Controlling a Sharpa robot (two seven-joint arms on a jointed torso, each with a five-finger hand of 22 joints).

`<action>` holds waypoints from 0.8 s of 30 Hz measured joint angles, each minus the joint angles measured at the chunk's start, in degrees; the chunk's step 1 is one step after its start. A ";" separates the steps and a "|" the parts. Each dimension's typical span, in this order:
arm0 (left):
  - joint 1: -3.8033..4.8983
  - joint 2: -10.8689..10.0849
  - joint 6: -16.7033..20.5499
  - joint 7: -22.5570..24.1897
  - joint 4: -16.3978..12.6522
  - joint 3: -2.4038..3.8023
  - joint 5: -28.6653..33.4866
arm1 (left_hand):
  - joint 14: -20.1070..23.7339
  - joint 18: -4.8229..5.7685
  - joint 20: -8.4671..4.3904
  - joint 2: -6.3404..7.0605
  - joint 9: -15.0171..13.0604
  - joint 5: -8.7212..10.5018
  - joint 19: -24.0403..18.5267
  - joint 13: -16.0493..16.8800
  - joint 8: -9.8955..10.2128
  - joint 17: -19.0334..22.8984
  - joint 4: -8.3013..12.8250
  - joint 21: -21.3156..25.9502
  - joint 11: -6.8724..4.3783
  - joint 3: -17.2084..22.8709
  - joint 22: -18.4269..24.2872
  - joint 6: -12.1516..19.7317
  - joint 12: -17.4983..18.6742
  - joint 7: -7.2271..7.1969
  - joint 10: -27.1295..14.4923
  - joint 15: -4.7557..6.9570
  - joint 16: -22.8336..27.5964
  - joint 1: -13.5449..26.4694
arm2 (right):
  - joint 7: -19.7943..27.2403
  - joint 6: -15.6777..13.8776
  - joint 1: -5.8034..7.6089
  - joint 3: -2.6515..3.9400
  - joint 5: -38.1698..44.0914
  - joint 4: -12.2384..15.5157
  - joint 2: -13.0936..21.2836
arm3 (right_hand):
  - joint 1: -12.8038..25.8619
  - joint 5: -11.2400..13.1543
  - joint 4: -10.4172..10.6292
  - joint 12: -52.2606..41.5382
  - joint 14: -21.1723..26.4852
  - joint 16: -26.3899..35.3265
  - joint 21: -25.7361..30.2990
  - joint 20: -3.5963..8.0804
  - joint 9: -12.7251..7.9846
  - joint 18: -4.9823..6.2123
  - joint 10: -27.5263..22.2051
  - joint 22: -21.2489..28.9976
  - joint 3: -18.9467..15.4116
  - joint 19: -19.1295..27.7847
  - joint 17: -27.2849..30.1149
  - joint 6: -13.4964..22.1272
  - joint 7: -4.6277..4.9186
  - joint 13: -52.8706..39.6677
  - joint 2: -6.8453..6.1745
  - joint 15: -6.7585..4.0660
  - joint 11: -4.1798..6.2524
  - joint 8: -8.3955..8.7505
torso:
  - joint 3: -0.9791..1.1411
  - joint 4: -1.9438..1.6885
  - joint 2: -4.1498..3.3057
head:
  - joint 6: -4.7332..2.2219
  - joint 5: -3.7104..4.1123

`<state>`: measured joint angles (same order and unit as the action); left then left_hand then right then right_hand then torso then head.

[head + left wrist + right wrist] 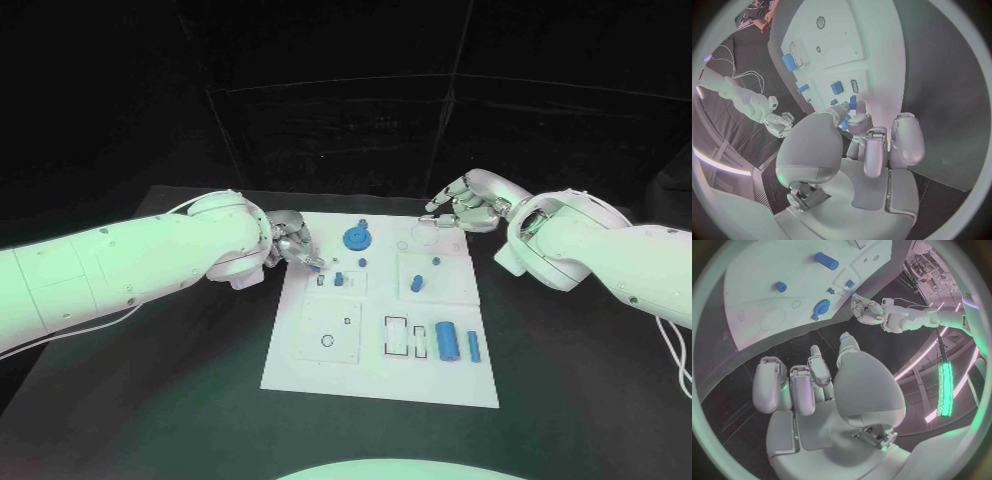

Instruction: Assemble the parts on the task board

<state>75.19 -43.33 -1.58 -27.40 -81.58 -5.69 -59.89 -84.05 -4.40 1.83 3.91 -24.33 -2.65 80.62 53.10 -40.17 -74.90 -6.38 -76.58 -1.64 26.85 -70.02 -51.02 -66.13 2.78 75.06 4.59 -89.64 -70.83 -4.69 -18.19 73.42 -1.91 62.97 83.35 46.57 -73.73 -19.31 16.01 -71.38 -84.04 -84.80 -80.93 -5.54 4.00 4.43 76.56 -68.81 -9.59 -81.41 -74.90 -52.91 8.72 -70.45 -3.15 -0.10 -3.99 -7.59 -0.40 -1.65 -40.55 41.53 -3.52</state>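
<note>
— Where do the hands stand now; do you see it from there?

— The left hand (293,243) is at the left edge of the task board (325,372), near the far end; its fingertips (852,102) seem to pinch a small blue part (319,269) there, or only touch it; I cannot tell which; the thumb hides the contact. The right hand (451,213) hovers over the far right corner of the board; its fingers are curled a little but apart, and I see nothing inside them.

— And the other pieces?

— A round blue gear (356,238) lies near the far edge, between the two hands; a short blue peg (417,282) stands in the right middle panel; a blue cylinder (447,342) and a thin blue bar (473,346) lie side by side in the near right part, well apart from both hands.

— How will they handle, you think?

— I judge them to be stiff plastic, very light, and smooth; so they may slip or tip easily; the cylinder can roll. I would take it across the middle of its length, from the two long sides; the gear by its rim; the small part only with the fingertips, gently.
</note>
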 measured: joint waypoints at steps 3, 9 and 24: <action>-0.42 -0.52 1.24 -0.11 -1.09 -0.08 0.07 | 0.00 0.00 0.00 0.08 -0.06 0.00 0.00 0.11 0.00 0.00 0.23 0.00 0.00 0.23 -0.09 0.00 0.00 0.00 0.00 0.00 0.00 0.08 | 0.00 0.00 0.00 0.00 -0.01 -0.01 0.00 | 0.00 0.00 0.00 0.00 0.00 0.00 0.00 0.00 0.00 0.00 0.00 0.00 0.00 0.00 0.00 0.00 0.00 0.00 0.00 0.00 0.00 0.00 | 0.00 0.06 -0.02 | 0.05 -0.07; -0.94 -1.09 2.86 -0.32 -2.98 -0.19 0.14 | 0.00 0.00 -0.19 0.53 -0.06 0.02 0.20 0.11 0.00 0.00 0.53 0.00 0.03 0.88 -0.18 -0.30 0.00 -0.12 0.03 0.00 0.00 0.53 | 0.00 0.00 0.00 0.00 -0.02 -0.05 0.00 | 0.00 0.00 0.00 0.00 0.00 0.00 0.00 0.00 0.00 0.00 0.00 0.00 0.00 0.00 -0.05 0.00 0.00 0.00 0.00 0.00 0.00 0.00 | 0.00 0.11 -0.03 | 0.21 -0.20; -1.24 -1.24 3.29 -1.88 -4.02 -0.31 -0.09 | 0.00 0.00 -0.19 0.82 -0.03 -0.23 0.19 0.15 0.01 0.00 1.16 0.01 0.22 1.50 -0.17 -0.32 0.00 -0.10 0.19 0.00 0.00 0.83 | 0.00 0.01 0.00 -0.01 -0.04 -0.11 -0.04 | 0.00 0.00 0.00 0.00 0.00 0.00 0.00 0.00 0.00 0.00 0.00 0.00 0.00 0.00 -0.03 0.00 0.00 0.00 0.00 0.00 0.00 0.00 | 0.05 0.16 -0.04 | 0.46 -0.30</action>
<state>73.94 -44.57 1.71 -29.28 -85.60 -6.00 -59.98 -84.05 -4.39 1.63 4.74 -24.36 -2.88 80.81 53.25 -40.16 -74.90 -5.22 -76.57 -1.43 28.35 -70.19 -51.33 -66.13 2.68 75.25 4.59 -89.64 -70.00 -4.69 -18.18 73.42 -1.92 62.93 83.24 46.53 -73.73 -19.31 16.01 -71.38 -84.04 -84.80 -80.93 -5.54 4.00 4.43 76.56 -68.81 -9.59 -81.41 -74.94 -52.91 8.72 -70.45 -3.15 -0.10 -3.99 -7.59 -0.35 -1.49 -40.58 41.99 -3.82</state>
